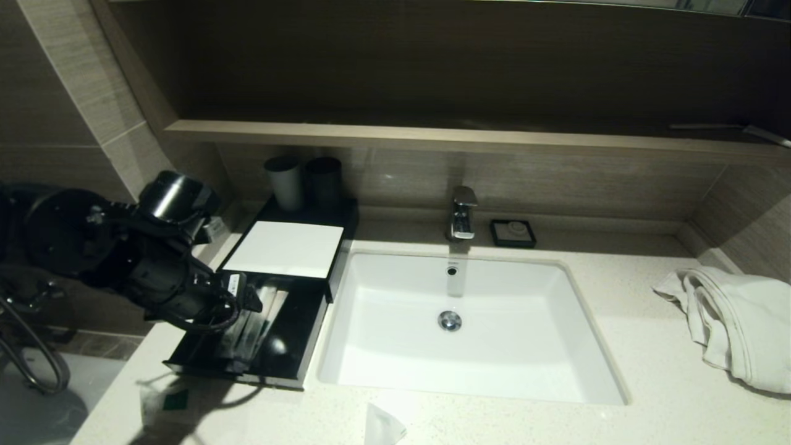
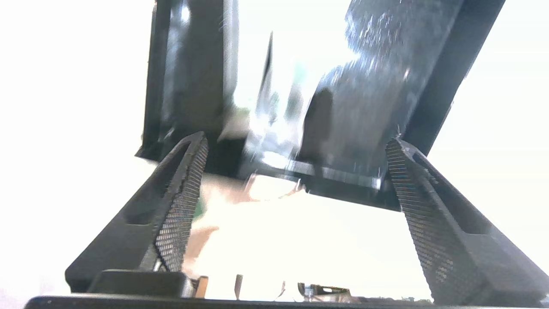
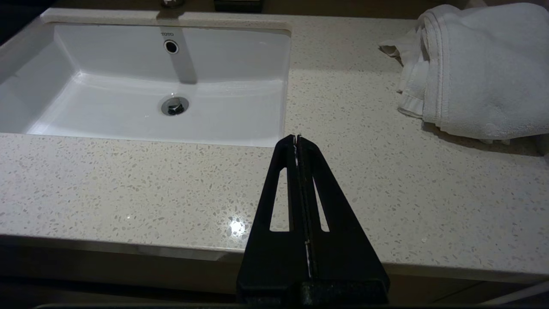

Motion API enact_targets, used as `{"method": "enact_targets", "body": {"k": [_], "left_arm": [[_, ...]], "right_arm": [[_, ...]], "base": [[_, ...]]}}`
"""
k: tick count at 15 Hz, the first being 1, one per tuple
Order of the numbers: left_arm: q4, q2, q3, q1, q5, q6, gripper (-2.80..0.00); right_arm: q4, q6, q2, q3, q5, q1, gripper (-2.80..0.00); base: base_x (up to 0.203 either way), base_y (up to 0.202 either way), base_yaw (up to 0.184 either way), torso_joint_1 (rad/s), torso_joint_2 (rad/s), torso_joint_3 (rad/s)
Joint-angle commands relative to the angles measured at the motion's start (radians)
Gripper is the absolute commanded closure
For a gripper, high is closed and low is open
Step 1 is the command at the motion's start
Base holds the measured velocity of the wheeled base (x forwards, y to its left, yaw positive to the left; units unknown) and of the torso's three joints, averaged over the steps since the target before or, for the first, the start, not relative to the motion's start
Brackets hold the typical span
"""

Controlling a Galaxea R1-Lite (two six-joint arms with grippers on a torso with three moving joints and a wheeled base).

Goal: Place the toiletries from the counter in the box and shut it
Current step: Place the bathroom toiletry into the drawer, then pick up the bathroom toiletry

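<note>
While the left gripper [image 1: 247,300] is held over the pulled-out drawer [image 1: 290,337] of the box [image 1: 281,247], its fingers [image 2: 182,206] are spread wide apart with nothing between them, as shown in the left wrist view. Long thin packets [image 1: 253,327] in translucent wrappers are seen lying inside the drawer, just beneath the gripper. The drawer is drawn out toward the counter's front edge, and the flat white top panel of the box is left uncovered behind it.

2 more toiletries are seen on the counter [image 1: 618,346] outside the box: a pouch with a green square mark [image 1: 167,400] lies just in front of the drawer, and a second packet [image 1: 382,426] lies near the front edge, in front of the sink [image 1: 457,346].

The right gripper [image 3: 297,139] is held above the counter's front edge, between the sink and the white towel [image 3: 476,68], with its fingers pressed together on nothing.

2 dark grey cups [image 1: 303,180] are stood behind the box, against the wall. A faucet [image 1: 463,213] is mounted behind the sink, and a small black soap dish [image 1: 513,233] is placed just beside it.
</note>
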Motion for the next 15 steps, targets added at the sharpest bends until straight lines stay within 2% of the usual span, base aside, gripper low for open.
{"method": "enact_targets", "body": {"k": [1,2,6,10,13,15], "left_arm": [[0.028,-0.098,0.001,0.016,0.001,-0.003,-2.80],[0.037,-0.116,0.004,0.030,0.001,-0.003,0.00],[0.068,-0.209,0.055,0.040,0.000,-0.004,0.00],[0.068,-0.310,0.236,0.040,0.000,0.008,0.00],[0.031,-0.358,0.358,0.040,-0.003,0.025,0.00],[-0.042,-0.384,0.434,0.040,-0.004,0.025,0.00]], "right_arm": [[0.000,0.000,0.000,0.000,0.001,0.000,0.00],[0.000,0.000,0.000,0.000,0.001,0.000,0.00],[0.000,0.000,0.000,0.000,0.001,0.000,0.00],[0.000,0.000,0.000,0.000,0.001,0.000,0.00],[0.000,0.000,0.000,0.000,0.001,0.000,0.00],[0.000,0.000,0.000,0.000,0.001,0.000,0.00]], "base": [[0.000,0.000,0.000,0.000,0.00,0.000],[0.000,0.000,0.000,0.000,0.00,0.000],[0.000,0.000,0.000,0.000,0.00,0.000],[0.000,0.000,0.000,0.000,0.00,0.000],[0.000,0.000,0.000,0.000,0.00,0.000],[0.000,0.000,0.000,0.000,0.00,0.000]]}}
